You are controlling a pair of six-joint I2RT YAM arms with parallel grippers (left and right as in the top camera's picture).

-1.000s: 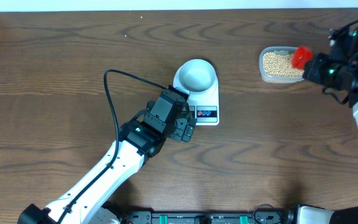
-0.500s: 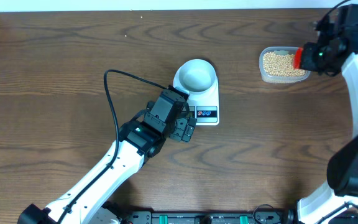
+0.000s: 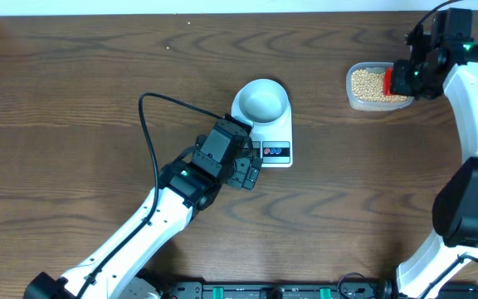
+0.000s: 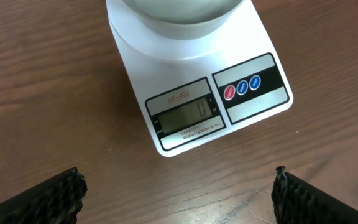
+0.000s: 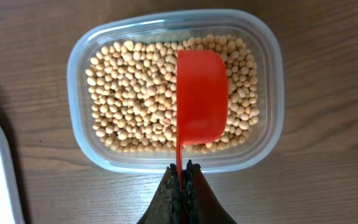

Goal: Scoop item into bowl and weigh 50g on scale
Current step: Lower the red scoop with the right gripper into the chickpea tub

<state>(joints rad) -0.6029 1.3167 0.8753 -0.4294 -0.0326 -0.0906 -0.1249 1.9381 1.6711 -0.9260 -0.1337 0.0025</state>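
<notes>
Red scoop (image 5: 201,93) over the beans (image 5: 135,93), scale (image 4: 191,93) marked "SF-400" reading 0.
The right hand (image 5: 181,177) pinches the scoop's handle and has swung in from the clear tub's (image 5: 266,37) right edge to above it. The left hand (image 4: 177,171) stays spread wide before the scale, which carries the empty bowl (image 3: 262,100) on the counter (image 3: 73,100).

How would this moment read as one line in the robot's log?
right hand: shut on red scoop, over beans in tub | left hand: open, near scale | bowl: on scale, empty | display: 0
</notes>
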